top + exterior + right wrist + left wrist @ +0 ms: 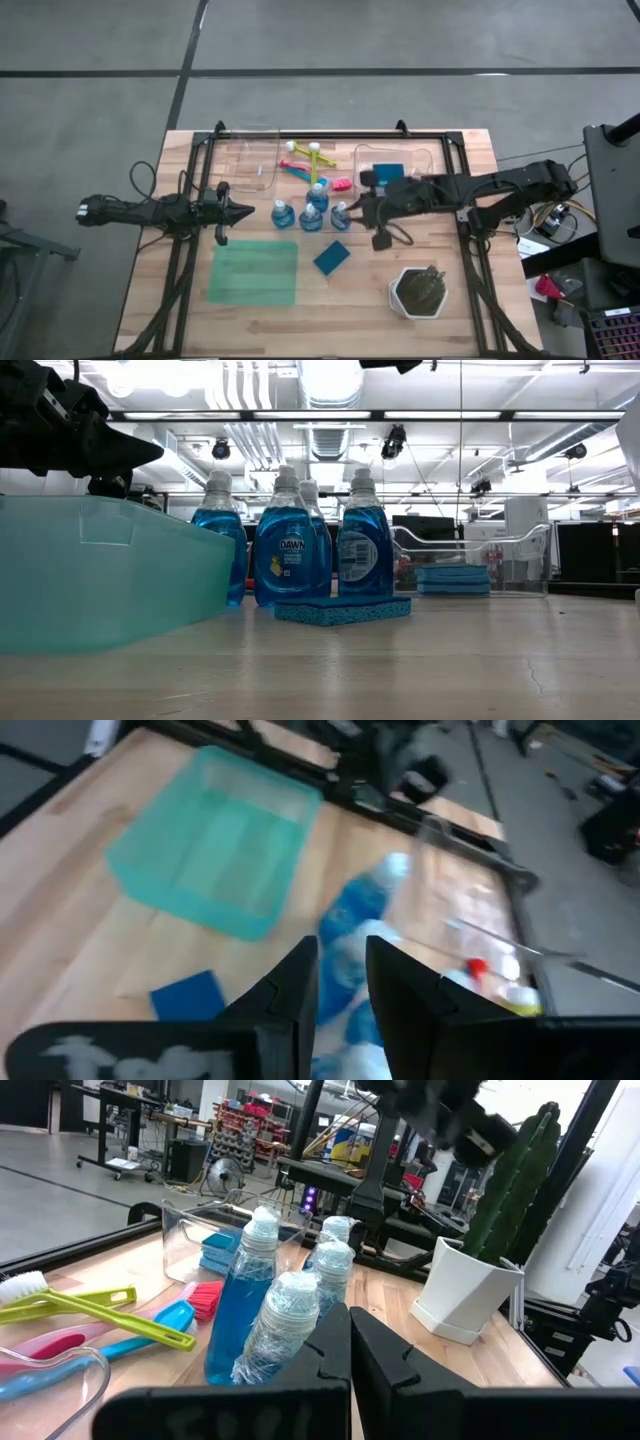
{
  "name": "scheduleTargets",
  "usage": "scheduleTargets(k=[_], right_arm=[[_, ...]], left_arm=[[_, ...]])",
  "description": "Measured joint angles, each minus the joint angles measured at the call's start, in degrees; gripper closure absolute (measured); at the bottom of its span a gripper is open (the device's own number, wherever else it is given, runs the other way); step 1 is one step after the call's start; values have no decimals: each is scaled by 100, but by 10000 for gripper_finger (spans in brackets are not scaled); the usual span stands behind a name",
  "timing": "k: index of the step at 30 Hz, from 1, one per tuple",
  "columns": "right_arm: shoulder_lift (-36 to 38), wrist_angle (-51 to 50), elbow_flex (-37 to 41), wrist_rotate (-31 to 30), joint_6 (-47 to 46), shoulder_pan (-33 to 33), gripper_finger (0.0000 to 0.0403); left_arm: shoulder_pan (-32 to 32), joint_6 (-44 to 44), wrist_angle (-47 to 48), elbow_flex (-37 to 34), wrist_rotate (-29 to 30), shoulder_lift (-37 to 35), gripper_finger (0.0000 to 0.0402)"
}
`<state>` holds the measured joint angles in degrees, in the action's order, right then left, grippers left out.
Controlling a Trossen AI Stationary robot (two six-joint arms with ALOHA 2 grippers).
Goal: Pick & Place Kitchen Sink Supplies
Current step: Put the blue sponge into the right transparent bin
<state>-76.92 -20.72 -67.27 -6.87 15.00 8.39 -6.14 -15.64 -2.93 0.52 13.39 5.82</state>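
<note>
- Right gripper [362,212] hovers over the cluster of four bottles [311,212]; its fingers stand slightly spread with a narrow gap and, in the right wrist view, clasp nothing.
- The nearest bottle [352,935] lies directly ahead of the fingers and below them, but the step in hand appears to be reaching for the loose blue sponge.
- Recommendation: line the gap up with that sponge and widen the fingers before descending, since the gap looks too narrow for the sponge.
- Hazard: the bottles stand close together, some possibly touching; a finger that passes over too low could tip one.
- A loose blue sponge [331,257] lies on the worktop [470,290] just beside the right gripper; a second sponge [388,172] sits in a clear bin [430,155] behind it.
- Brushes [305,158] lie beyond the bottles, clear of the approach.
- The green bin [254,272] and the potted plant [418,291] stand apart and do not obstruct.
- Left gripper [246,211] waits pressed together, empty, on the bottles' far side.
</note>
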Motion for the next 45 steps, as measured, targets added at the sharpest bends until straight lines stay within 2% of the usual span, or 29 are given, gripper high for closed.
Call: scheduleTargets(k=[11, 17, 35, 45], right_arm=[[-1029, 73, -172, -98, -90, 796, 272], [-1503, -3, -326, -212, 221, 1014, 260], [-2678, -157, -341, -229, 516, 1024, 282], [-3167, -143, -325, -246, 564, 1021, 271]], left_arm=[[0, 1, -1, 0, -1, 0, 401], [1, 0, -1, 0, 0, 0, 401], [0, 0, -1, 1, 0, 0, 401], [0, 1, -1, 1, 0, 0, 401]])
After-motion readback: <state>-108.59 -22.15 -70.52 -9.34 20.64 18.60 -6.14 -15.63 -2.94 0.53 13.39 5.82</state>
